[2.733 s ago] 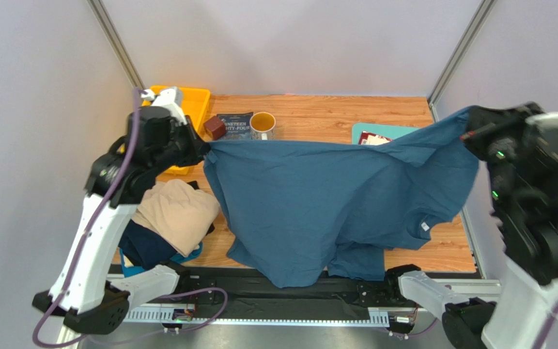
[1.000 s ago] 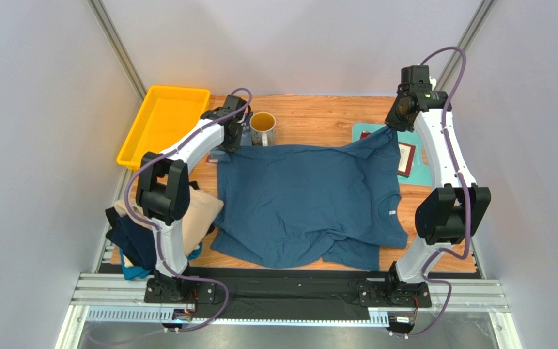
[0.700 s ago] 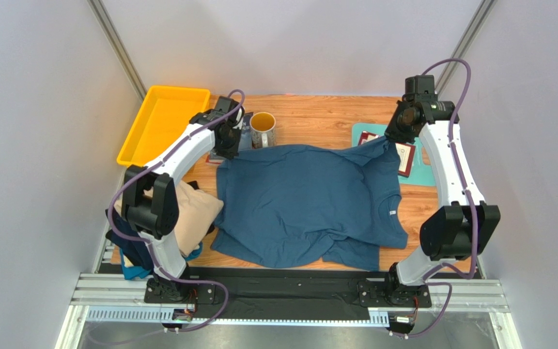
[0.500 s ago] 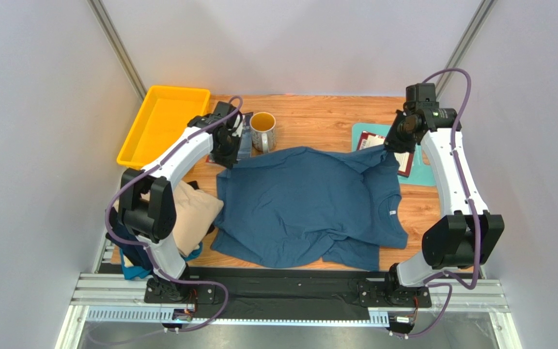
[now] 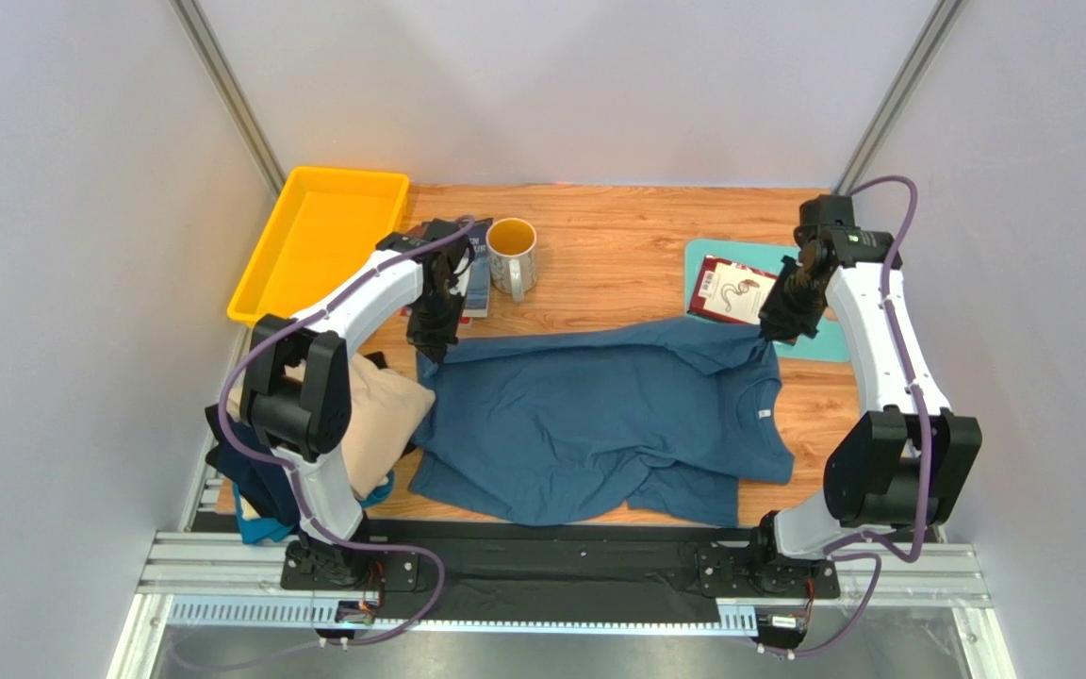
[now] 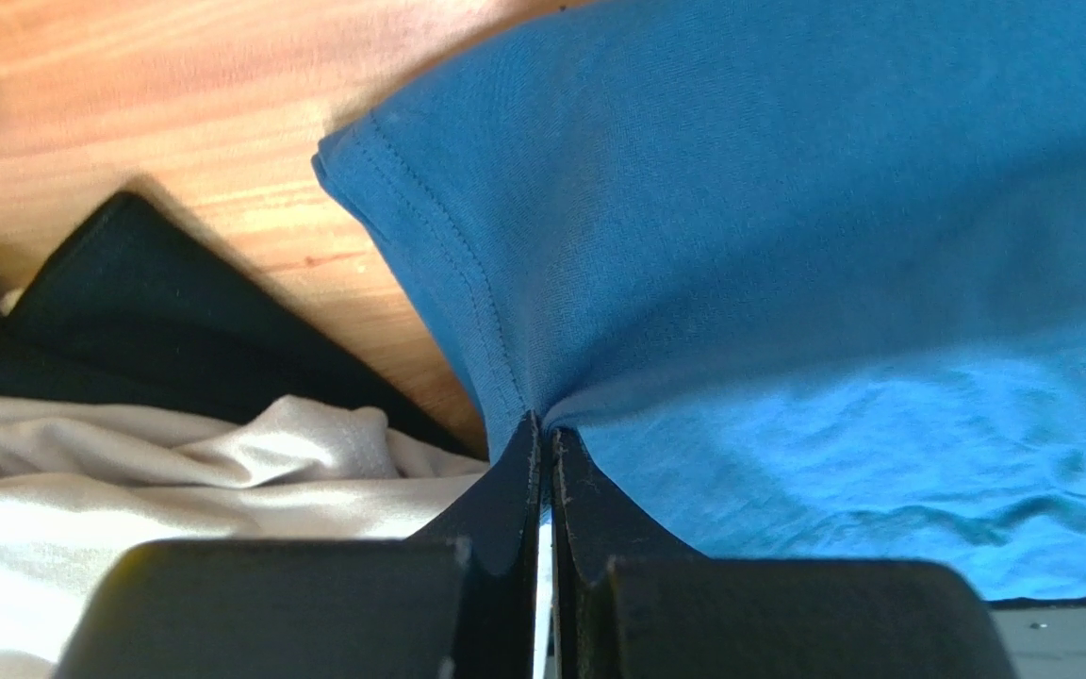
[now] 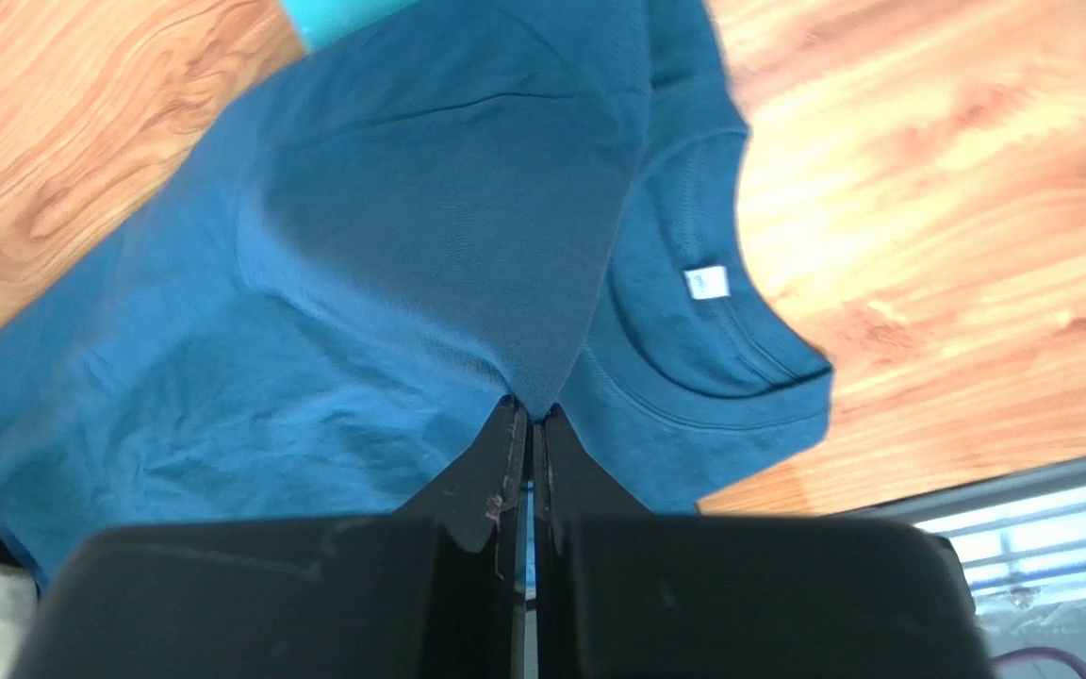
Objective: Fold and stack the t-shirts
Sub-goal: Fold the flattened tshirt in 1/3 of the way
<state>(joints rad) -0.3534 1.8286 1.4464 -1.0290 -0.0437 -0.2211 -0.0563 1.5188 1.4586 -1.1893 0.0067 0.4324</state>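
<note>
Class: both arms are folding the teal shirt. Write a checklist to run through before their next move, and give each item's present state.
1. Left gripper shut on the teal shirt: ok, it pinches a stitched corner.
2. Right gripper shut on the shirt: ok.
3. Both held corners level across the table: ok, roughly.
4. Mug apart from the lifted edge: ok, it stands beyond it.
5. Shirt's near edge flat: not ok, it is rumpled.
6. Beige shirt not overlapped by the teal one: cannot tell, their edges meet.
</note>
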